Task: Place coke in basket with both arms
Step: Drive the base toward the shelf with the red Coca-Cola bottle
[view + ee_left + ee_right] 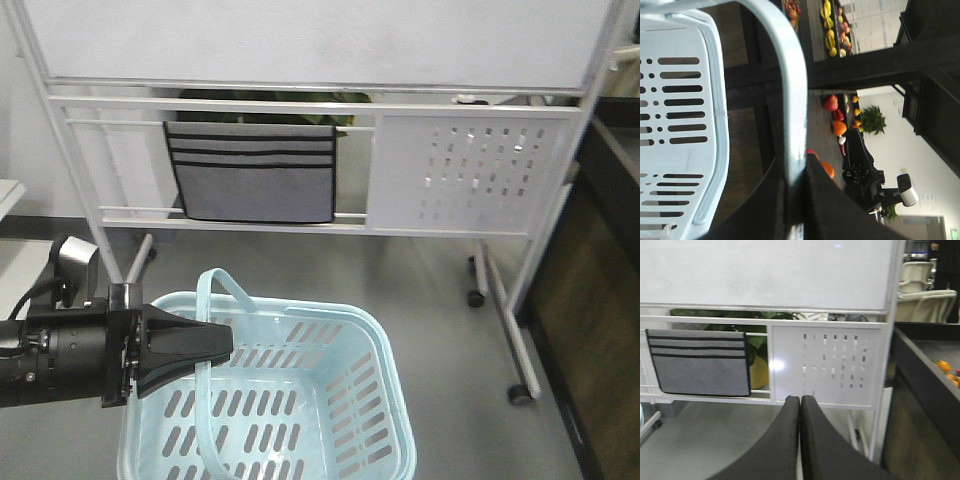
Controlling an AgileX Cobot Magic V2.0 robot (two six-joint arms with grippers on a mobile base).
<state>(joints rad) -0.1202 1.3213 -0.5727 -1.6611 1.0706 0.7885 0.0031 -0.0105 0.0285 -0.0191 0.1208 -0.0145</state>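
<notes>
Left gripper point(218, 343) clamped on a loop handle point(207, 300) of the basket point(392, 385); left wrist view confirms the fingers pinched tight around the bar. Right gripper point(800, 405) has its jaws pressed together on nothing, facing the white stand point(830, 370) beyond the basket. The coke is not in any view; what shows of the basket's inside holds none. Judged step: basket secured, coke not yet fetched. Next move calls for the right arm to find the coke, open, grip it and lower it into the basket's open top, with the left holding steady.
</notes>
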